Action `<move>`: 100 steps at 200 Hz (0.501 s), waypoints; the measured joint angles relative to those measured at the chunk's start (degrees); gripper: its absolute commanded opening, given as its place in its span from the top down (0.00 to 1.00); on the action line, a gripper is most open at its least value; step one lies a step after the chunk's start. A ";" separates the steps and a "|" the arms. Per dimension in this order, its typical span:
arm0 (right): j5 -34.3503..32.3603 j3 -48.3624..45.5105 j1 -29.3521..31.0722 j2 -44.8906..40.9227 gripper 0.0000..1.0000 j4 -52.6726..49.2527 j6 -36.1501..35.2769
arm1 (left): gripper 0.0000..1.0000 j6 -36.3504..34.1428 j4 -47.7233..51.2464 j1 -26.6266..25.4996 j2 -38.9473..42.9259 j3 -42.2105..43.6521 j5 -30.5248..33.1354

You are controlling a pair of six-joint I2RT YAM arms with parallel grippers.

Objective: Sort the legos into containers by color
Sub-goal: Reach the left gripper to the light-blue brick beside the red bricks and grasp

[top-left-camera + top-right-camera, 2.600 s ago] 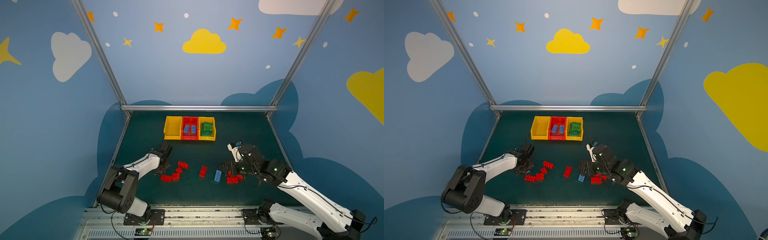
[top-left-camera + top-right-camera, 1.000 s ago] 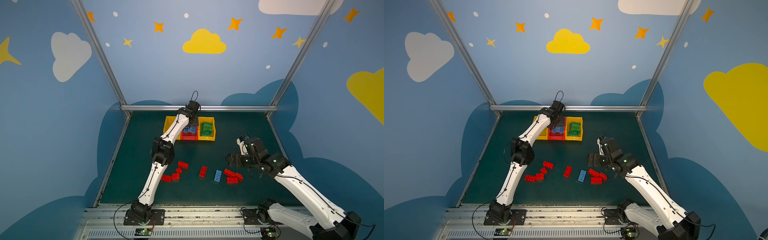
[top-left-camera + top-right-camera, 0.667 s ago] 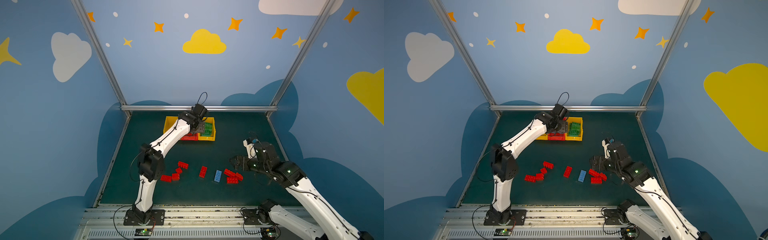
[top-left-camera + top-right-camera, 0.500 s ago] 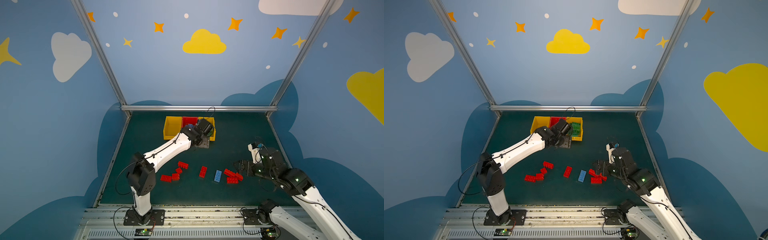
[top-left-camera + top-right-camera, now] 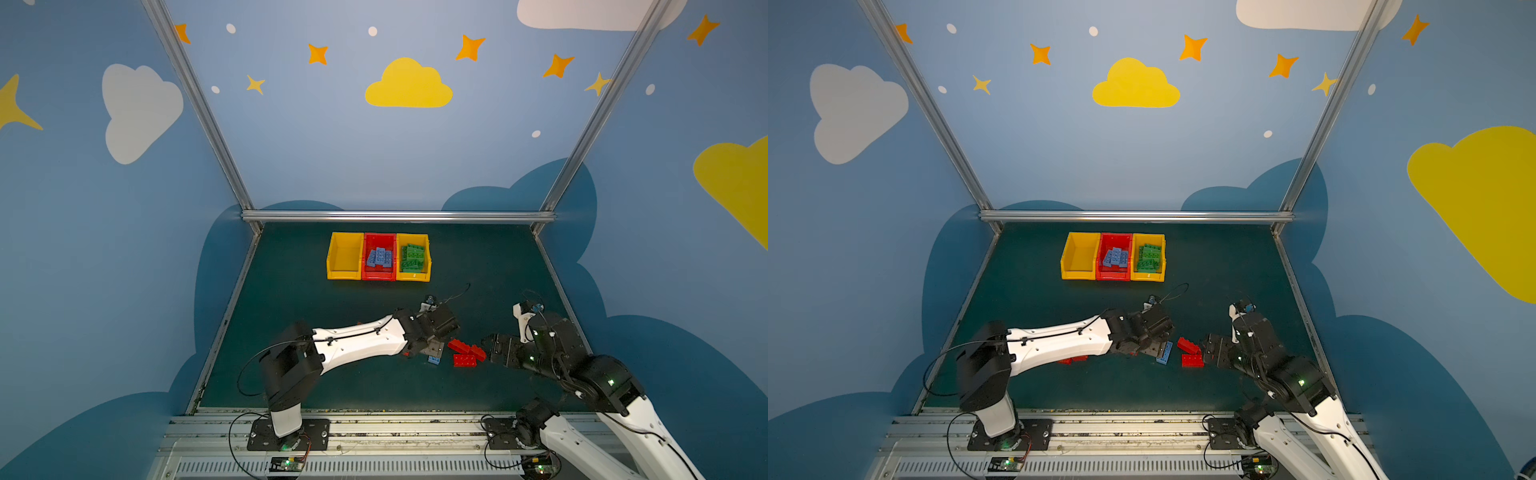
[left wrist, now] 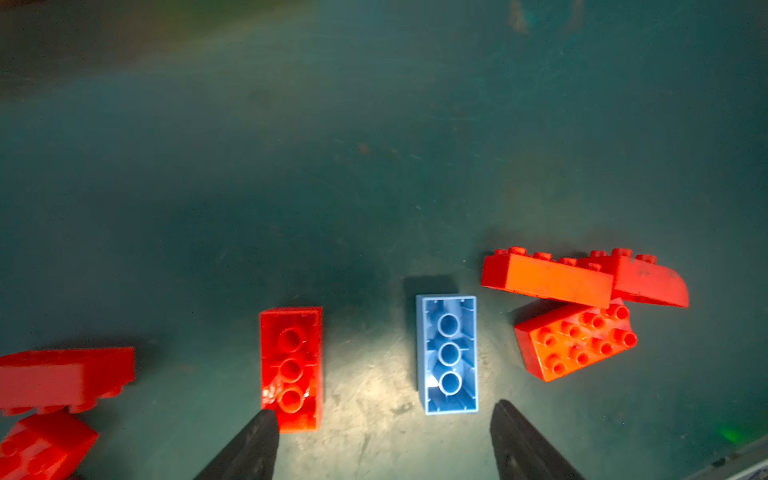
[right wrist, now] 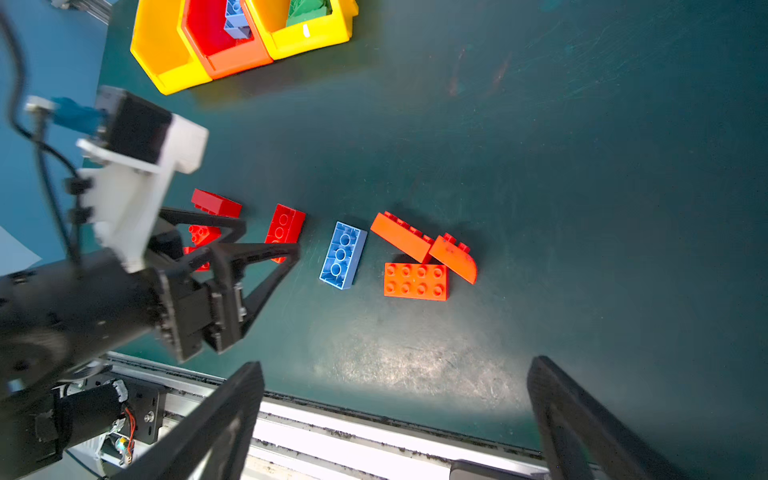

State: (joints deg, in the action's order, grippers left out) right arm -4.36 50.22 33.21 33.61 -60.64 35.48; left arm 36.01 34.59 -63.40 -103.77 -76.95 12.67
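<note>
The left arm (image 5: 357, 343) stretches low over the mat (image 5: 299, 307) toward the middle, wrist tipped down. The left gripper (image 6: 382, 409) is spread and empty. The blue brick (image 6: 446, 353) lies studs-down just ahead of its fingers (image 6: 515, 440). One fingertip overlaps the corner of an upturned red brick (image 6: 291, 368); contact is unclear. The right arm (image 5: 598, 378) is folded. The right gripper (image 7: 397, 362) hangs wide apart, holding nothing, near three red bricks (image 7: 415, 280). At the back, blue bricks (image 5: 379, 257) lie in the red bin (image 5: 378, 275) and green bricks (image 5: 413, 257) in a yellow bin (image 5: 413, 276).
</note>
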 measured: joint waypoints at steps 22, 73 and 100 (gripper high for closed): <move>-0.59 0.00 0.00 -1.29 0.03 -1.07 0.55 | 0.22 0.04 -0.66 -0.04 -1.95 -0.02 -0.44; -0.74 0.00 0.00 -1.55 0.03 -1.38 1.14 | 0.23 0.04 -2.47 -0.15 -5.70 -0.22 -2.86; -0.72 0.00 0.00 -1.44 0.03 -1.38 1.38 | 0.23 0.02 -3.06 -0.39 -7.30 -1.40 -4.11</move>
State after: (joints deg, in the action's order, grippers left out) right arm -5.08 50.22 33.21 32.16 -62.02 36.86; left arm 36.03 31.53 -63.79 -111.07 -78.35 8.56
